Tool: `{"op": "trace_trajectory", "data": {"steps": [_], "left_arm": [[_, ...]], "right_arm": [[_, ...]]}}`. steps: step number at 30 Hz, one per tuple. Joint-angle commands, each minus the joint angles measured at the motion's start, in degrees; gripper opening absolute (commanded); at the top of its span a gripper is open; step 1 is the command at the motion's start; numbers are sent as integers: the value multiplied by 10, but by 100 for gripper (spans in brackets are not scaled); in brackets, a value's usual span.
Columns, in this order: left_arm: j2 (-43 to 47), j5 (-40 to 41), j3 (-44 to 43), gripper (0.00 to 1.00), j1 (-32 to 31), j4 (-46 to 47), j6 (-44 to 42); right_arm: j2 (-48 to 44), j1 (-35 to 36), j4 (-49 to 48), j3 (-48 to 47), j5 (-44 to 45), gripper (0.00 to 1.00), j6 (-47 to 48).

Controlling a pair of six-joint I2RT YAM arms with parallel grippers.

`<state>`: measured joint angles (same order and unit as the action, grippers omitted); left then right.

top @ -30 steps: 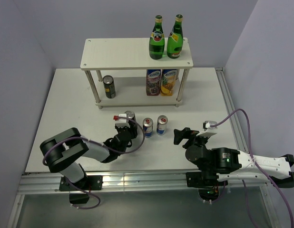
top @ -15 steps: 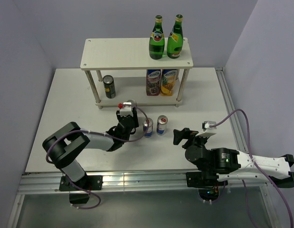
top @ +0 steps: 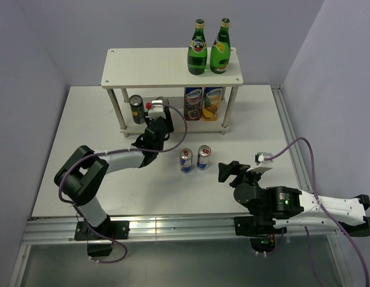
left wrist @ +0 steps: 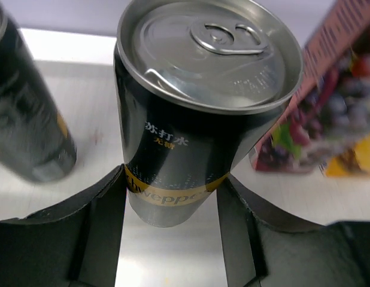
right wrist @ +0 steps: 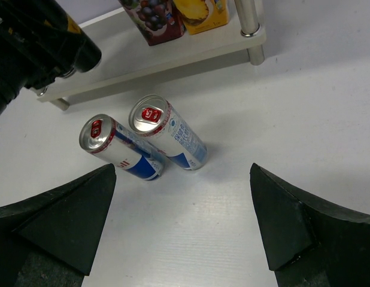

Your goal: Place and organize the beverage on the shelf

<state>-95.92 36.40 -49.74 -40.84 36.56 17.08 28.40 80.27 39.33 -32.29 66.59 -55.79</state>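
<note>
- L hand (left wrist: 171, 200) clamped on dark can (left wrist: 200, 113), at shelf (top: 149, 69) lower board, btwn 2nd dark can (top: 136, 109) & juice cartons (top: 203, 103).
- R hand (right wrist: 182, 179) wide open, empty, over desk (top: 101, 161) nr blue-silver cans (right wrist: 170, 134).
- Green bottles (top: 197, 51) upright on top board.

White rectangular table (top: 83, 173), on which a two-tier rack of pale wood-look boards and thin white metal legs (top: 149, 67) is stood at the far side. Two green glass bottles (top: 197, 51) (top: 220, 49) are set upright at the right end of the top board. On the lower board (top: 200, 125) a dark gold-banded can (top: 136, 109), a purple juice carton (top: 193, 104) and a yellow juice carton (top: 212, 103) are stood. Two blue-and-silver cans (top: 185, 160) (top: 203, 157) are stood side by side on the table before the rack. A second dark can (left wrist: 197, 119) is seen over the lower board; contact cannot be judged.
</note>
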Motion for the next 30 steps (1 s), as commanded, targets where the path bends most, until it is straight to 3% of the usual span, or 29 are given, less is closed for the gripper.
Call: {"op": "trace_trajectory", "data": {"steps": [1,9,19,21,22,25,30], "left_arm": [[-32,-29,-64,0,22,48,-25],[-105,-29,-128,0,56,39,-23],[-120,-34,-124,6,84,45,-9],[-116,-39,-116,20,85,51,-9],[-115,-41,-114,35,85,51,-8],[-110,-49,-107,62,85,49,-7],[-102,-59,-99,81,85,45,3]], "right_arm": [[-5,3,-19,3,18,100,2],[-5,3,-22,3,16,100,5],[7,4,-23,0,17,100,7],[8,3,-22,0,16,100,5],[7,3,-22,0,16,100,5],[9,3,-22,1,18,100,5],[11,3,-18,-1,20,100,1]]}}
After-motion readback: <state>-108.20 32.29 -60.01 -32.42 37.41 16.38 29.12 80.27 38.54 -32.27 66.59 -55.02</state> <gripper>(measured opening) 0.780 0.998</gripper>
